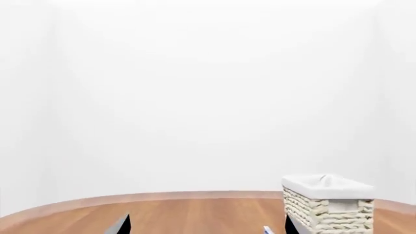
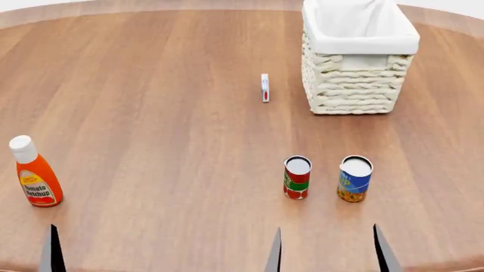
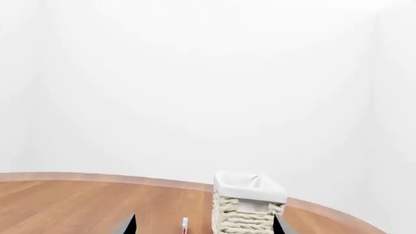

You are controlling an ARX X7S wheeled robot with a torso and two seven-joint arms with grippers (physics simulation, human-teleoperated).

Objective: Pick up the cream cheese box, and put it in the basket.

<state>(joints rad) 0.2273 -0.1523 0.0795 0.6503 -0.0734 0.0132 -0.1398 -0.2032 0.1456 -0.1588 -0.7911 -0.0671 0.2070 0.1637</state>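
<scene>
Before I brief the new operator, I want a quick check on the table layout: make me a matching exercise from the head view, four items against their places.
Items:
1. cream cheese box
2. ketchup bottle
3. blue can
4. basket

Places:
A. near left edge of the table
B. far right, tallest thing there
C. standing on edge, just left of the basket
D. right of the red can

Pairs: 1-C, 2-A, 3-D, 4-B
</scene>
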